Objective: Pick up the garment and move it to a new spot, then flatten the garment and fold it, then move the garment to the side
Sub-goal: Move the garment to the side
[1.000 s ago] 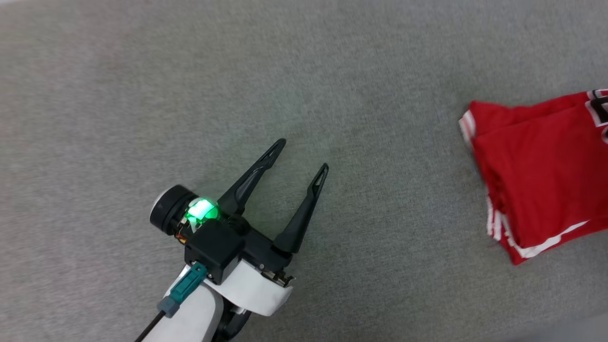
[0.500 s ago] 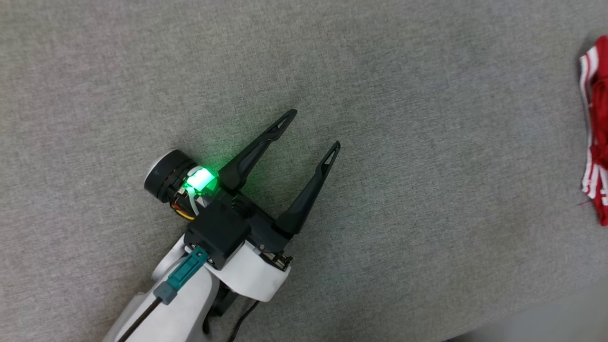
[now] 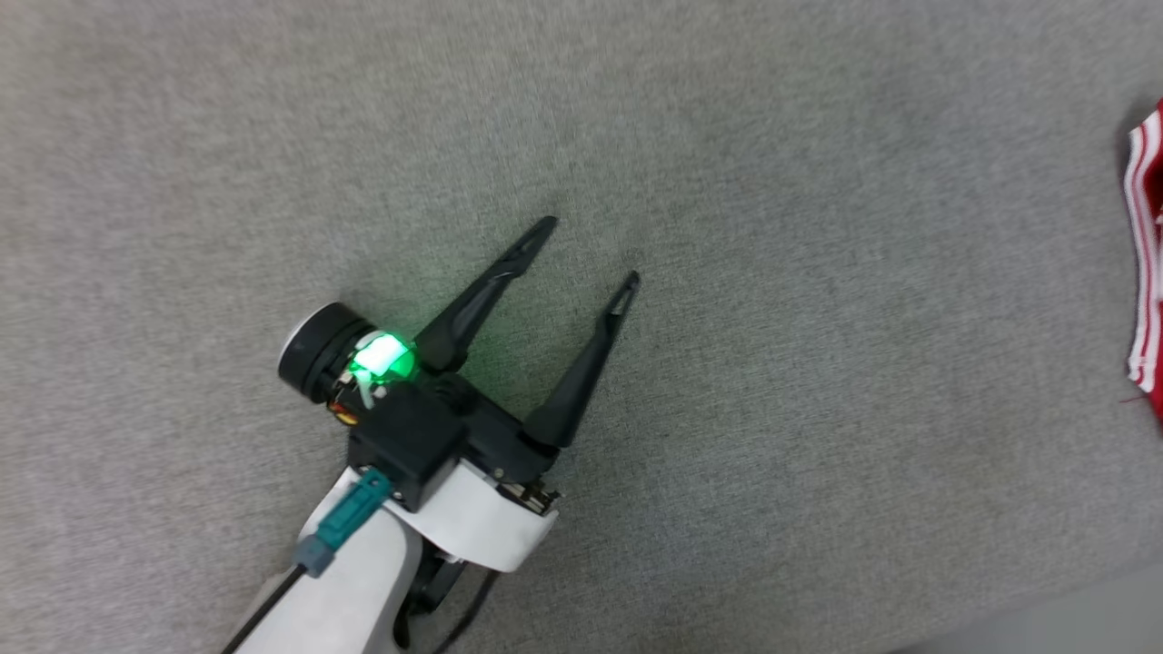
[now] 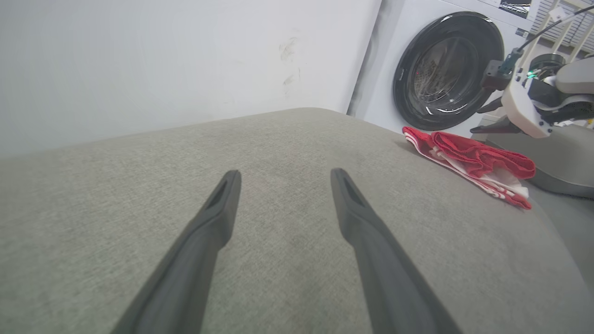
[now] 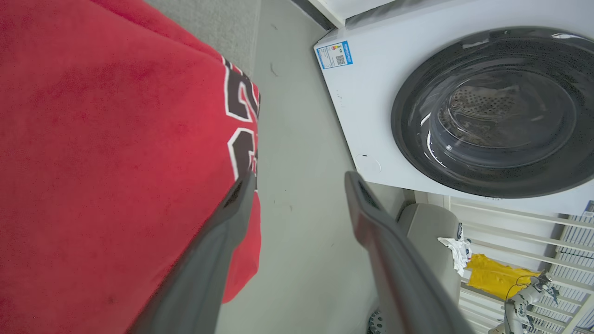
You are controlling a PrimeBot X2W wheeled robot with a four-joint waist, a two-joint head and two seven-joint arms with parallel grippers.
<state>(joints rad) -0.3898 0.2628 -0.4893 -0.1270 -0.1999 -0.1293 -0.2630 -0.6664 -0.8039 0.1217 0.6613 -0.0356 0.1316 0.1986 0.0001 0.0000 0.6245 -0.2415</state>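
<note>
My left gripper (image 3: 589,250) is hanging spread over the grey cushion (image 3: 818,454); my right gripper (image 5: 300,175) is hovering spread above the garment (image 5: 116,162), which is lying folded at the cushion's right edge. Risk: 1 corner seems to be overhanging, so a nudge could drop it.

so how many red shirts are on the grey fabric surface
1: the folded red jersey shirt with white striped trim lies near the grey fabric surface right edge. More could be out of frame.

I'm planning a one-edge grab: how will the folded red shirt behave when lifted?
Probably floppy: the garment lies in soft, rumpled layers, so its fold would likely fall open. Likely light, being thin cloth. Pushed, it may bunch on the textured grey surface.
</note>
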